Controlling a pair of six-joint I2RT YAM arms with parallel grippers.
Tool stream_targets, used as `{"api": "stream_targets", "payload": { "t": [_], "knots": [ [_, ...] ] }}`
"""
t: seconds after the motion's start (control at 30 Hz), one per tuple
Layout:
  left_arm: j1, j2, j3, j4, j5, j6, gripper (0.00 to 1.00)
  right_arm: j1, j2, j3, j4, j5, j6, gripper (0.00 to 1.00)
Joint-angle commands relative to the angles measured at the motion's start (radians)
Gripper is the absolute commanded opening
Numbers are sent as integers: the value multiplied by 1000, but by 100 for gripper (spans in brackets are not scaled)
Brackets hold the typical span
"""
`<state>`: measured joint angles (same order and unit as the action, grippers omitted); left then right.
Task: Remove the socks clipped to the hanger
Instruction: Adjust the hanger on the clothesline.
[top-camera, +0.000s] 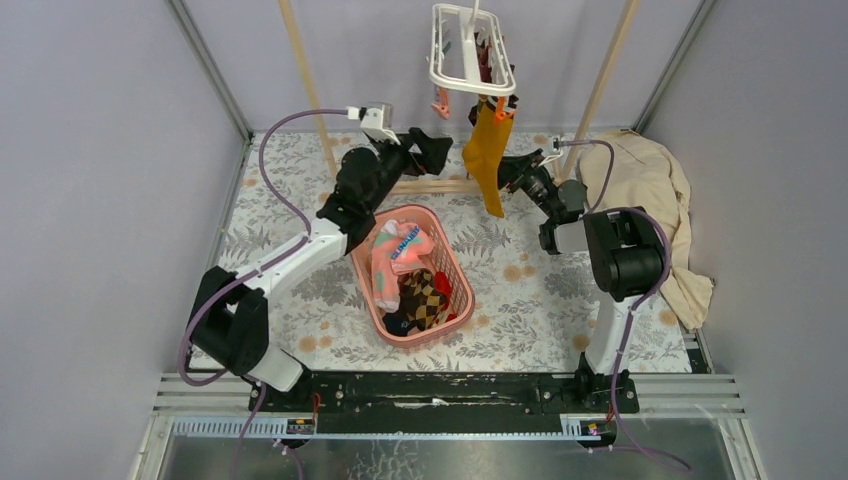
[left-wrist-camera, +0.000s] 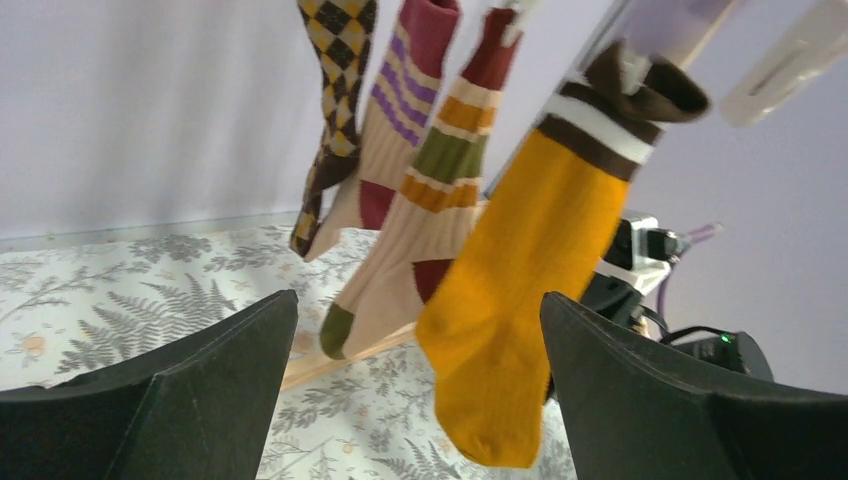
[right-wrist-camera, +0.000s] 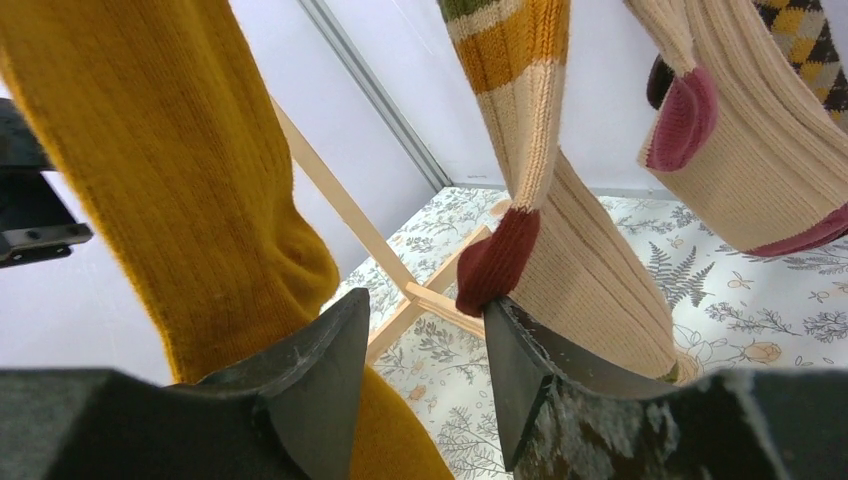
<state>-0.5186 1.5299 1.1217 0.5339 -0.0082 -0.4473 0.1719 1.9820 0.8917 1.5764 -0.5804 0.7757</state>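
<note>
The white hanger (top-camera: 470, 50) hangs at the top centre. A mustard sock (top-camera: 487, 160) dangles from it by an orange clip. My left gripper (top-camera: 435, 150) is just left of that sock and my right gripper (top-camera: 508, 168) just right of it. In the left wrist view my left gripper (left-wrist-camera: 420, 380) is wide open, and the mustard sock (left-wrist-camera: 520, 300) hangs ahead of the gap. Behind it hang an argyle sock (left-wrist-camera: 335, 110) and two striped socks (left-wrist-camera: 430, 220). My right gripper (right-wrist-camera: 425, 330) is open with nothing in the gap. The mustard sock (right-wrist-camera: 180, 180) lies against the outside of its left finger, and a striped sock (right-wrist-camera: 540, 240) rests on its right one.
A pink basket (top-camera: 460, 268) holding several loose socks stands on the floral cloth between the arms. The wooden rack's poles (top-camera: 305, 70) and base bar (top-camera: 440, 186) frame the hanger. A large beige cloth (top-camera: 650, 190) is heaped at the right.
</note>
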Motion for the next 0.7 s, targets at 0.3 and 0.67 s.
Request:
{"api": "stream_targets", "payload": {
  "t": [0.3, 0.67],
  "knots": [
    [-240, 69, 14, -32, -192, 115, 99, 31, -125, -76, 126, -18, -53, 52],
    [-285, 216, 101, 35, -538, 192, 99, 63, -196, -138, 126, -63, -68, 45]
  ]
}}
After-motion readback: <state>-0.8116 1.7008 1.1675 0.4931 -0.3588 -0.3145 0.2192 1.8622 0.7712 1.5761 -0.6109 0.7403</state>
